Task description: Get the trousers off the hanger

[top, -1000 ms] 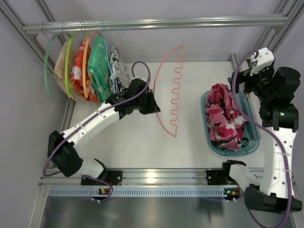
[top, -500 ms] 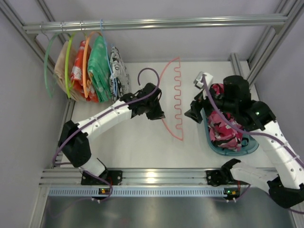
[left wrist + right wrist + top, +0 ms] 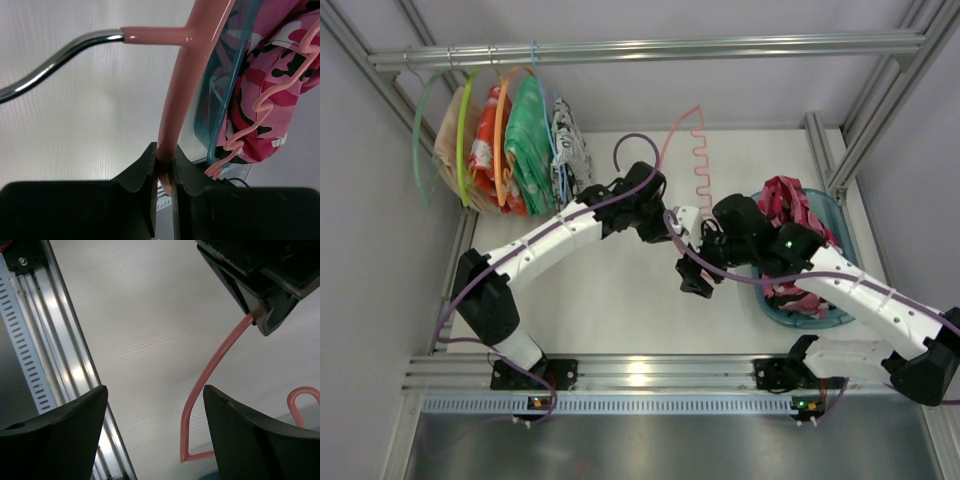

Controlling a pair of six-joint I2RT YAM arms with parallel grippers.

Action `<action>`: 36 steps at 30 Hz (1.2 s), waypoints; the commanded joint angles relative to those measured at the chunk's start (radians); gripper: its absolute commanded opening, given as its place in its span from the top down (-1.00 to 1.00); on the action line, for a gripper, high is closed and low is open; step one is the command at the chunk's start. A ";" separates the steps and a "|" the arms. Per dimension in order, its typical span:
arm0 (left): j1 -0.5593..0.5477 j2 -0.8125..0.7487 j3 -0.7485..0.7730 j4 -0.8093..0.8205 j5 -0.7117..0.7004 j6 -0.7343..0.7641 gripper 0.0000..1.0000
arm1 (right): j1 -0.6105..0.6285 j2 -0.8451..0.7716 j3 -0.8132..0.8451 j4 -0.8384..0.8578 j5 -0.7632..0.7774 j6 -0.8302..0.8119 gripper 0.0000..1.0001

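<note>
Gripping the hanger [image 3: 182, 95] by its arc, the left hand [image 3: 164, 165] is clenched; the right hand [image 3: 155, 390] hovers released near its lower corner. Trousers [image 3: 785, 195] seem already off, in the tub [image 3: 820, 318] behind that hand; next, put the hanger away.

I can read no text, label, brand or number in any of my three views. The black and white patches on the trousers [image 3: 782, 196] are pattern only, not lettering.

right gripper [image 3: 155, 390] swung to hanger [image 3: 176, 100], jaws narrowing
</note>
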 commanded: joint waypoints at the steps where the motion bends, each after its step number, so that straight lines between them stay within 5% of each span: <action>1: 0.006 -0.020 0.040 0.016 0.018 -0.042 1.00 | 0.016 0.020 -0.014 0.105 0.067 -0.010 -0.55; 10: 0.030 -0.038 0.030 0.016 0.043 -0.051 1.00 | 0.016 0.053 -0.137 0.191 0.189 -0.045 -0.42; 13: 0.035 -0.036 0.030 0.016 0.049 -0.054 1.00 | 0.016 0.052 -0.160 0.205 0.235 -0.051 -0.23; 19: 0.056 -0.023 0.032 0.009 0.057 -0.069 1.00 | 0.015 0.012 -0.183 0.158 0.221 -0.059 0.24; 20: 0.058 -0.018 0.035 0.009 0.057 -0.069 1.00 | 0.016 0.004 -0.191 0.153 0.206 -0.060 0.54; 23: 0.058 -0.017 0.034 0.009 0.057 -0.063 1.00 | 0.015 -0.029 -0.199 0.151 0.149 -0.045 1.00; 26: 0.059 -0.023 0.027 0.012 0.066 -0.030 0.71 | 0.009 -0.048 -0.171 0.153 0.054 0.018 1.00; 27: 0.059 -0.026 0.030 0.018 0.075 0.015 0.39 | 0.004 -0.048 -0.147 0.155 0.023 0.038 1.00; 31: 0.062 -0.049 0.027 0.038 0.107 0.101 -0.36 | -0.054 -0.045 -0.102 0.191 -0.127 0.159 1.00; 36: 0.079 -0.128 0.038 0.047 0.076 0.191 -0.97 | -0.160 -0.079 -0.122 0.267 -0.221 0.294 1.00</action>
